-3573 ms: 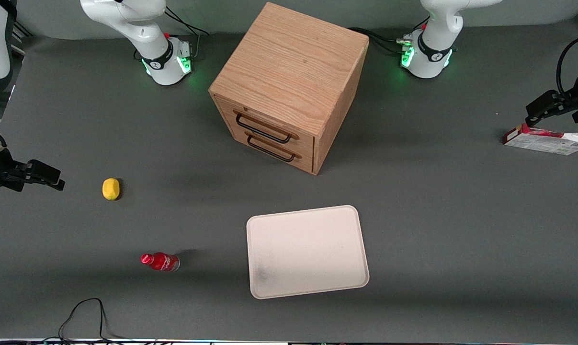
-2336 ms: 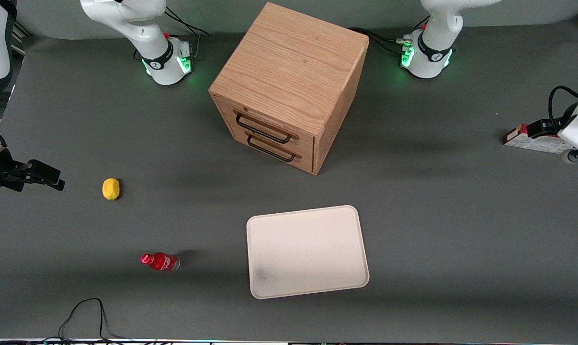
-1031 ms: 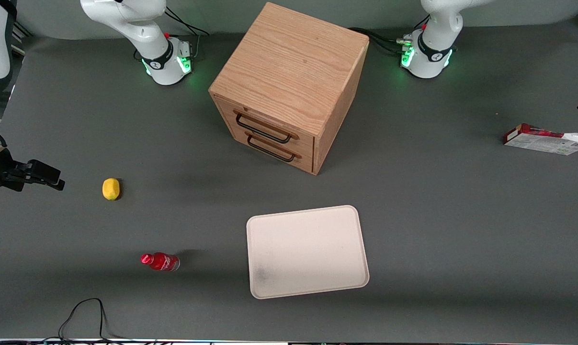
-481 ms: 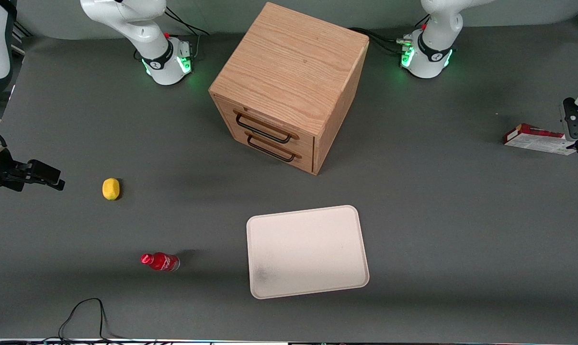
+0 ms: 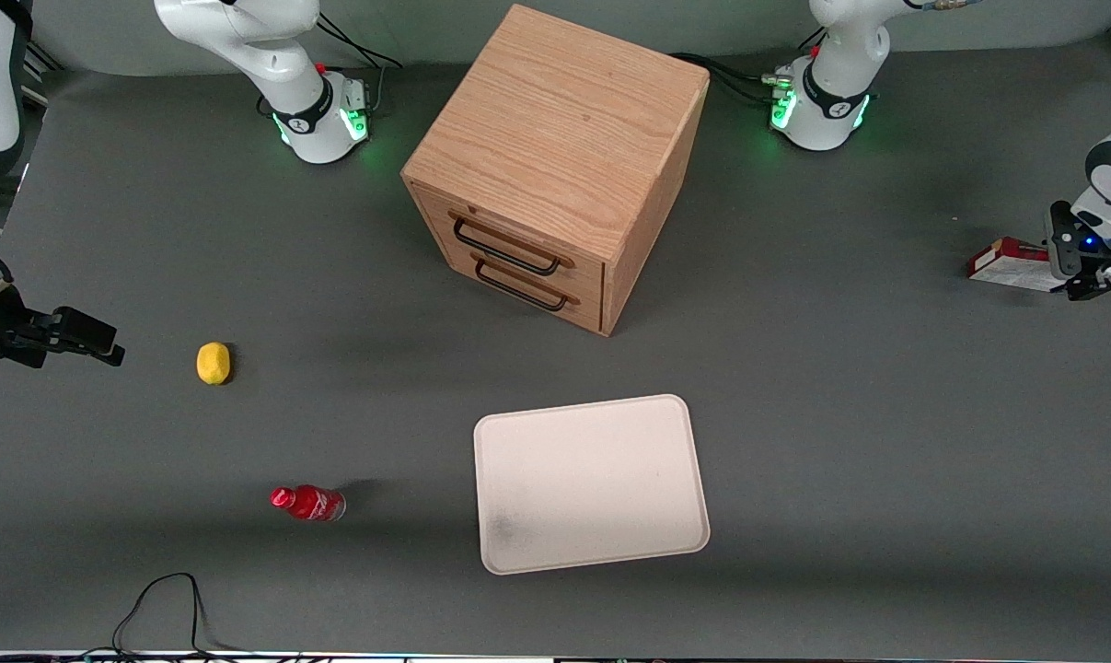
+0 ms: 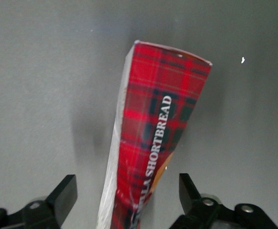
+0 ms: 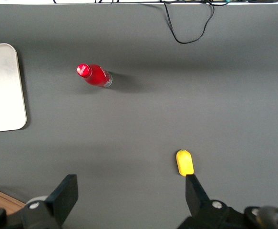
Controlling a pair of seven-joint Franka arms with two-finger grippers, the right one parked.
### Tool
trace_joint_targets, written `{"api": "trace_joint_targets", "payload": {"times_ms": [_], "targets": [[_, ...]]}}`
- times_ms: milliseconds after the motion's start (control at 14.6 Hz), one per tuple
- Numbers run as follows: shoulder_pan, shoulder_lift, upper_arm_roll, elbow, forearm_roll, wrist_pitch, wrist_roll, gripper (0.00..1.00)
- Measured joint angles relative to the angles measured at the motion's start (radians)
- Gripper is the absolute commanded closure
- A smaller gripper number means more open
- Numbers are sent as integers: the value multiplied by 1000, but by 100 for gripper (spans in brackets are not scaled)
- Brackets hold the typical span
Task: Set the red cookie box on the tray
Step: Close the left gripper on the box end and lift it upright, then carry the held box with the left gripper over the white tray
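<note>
- Pincer (image 5: 1082,276) back over the red cookie box (image 5: 1011,265), after swinging out of the front view a second ago and returning half a second ago.
- Lower now and shifted along the carton toward its middle, covering more of it.
- Box itself unmoved throughout: lying on the table (image 5: 840,387) at the working arm's end, well apart from the tray (image 5: 592,483).
- Read as a fresh approach, with grasp not yet made and the carry to the tray still ahead.
- Pincer (image 6: 127,195) spread wide in the wrist view, one finger (image 6: 65,193) on each side of the carton (image 6: 155,138), neither touching.
- Long axis flat on the table, running roughly sideways in the front view, nearly toward the wooden drawer cabinet (image 5: 555,166).
- Fingers set across the narrow width, suited to closing on the long sides.
</note>
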Motion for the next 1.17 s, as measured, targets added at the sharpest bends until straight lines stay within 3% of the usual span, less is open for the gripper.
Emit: {"api": "trace_joint_targets", "payload": {"times_ms": [687, 893, 1168], "targets": [[0, -1, -1, 22, -17, -8, 0, 100], [-3, -5, -10, 109, -23, -150, -130, 100], [-61, -21, -42, 318, -62, -421, -449, 100]]}}
